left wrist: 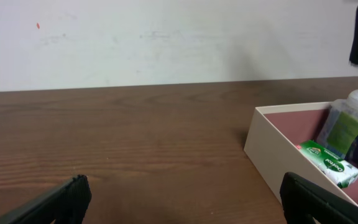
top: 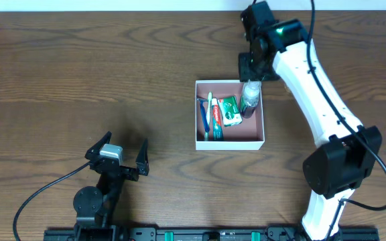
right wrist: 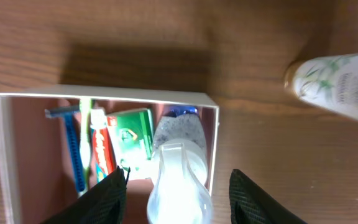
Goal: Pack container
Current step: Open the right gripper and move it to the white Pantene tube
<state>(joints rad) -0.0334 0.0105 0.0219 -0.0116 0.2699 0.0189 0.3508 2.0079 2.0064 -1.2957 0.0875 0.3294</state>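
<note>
Standing right of the desk's (top: 79, 73) middle, toward its far edge, the container (top: 230, 143) holds an upright spray bottle (top: 250, 99) in its far right corner; the right gripper (right wrist: 179, 182) hangs directly above, fingers parted clear of the bottle's head, while the left gripper (top: 124, 144) gapes wide, well apart

Container (top: 230, 144) sitting on table (top: 79, 67), right of centre; inside, lying left to right: razor (top: 202, 117), toothbrush (top: 209, 114), toothpaste (top: 216, 124), packet (top: 230, 110); bottle (top: 250, 100) standing in right rear corner, right gripper (top: 253, 67) hanging over it; tube (right wrist: 337, 81) standing on table behind-right of container; left gripper (top: 122, 157) sitting well apart, front-left.
</note>
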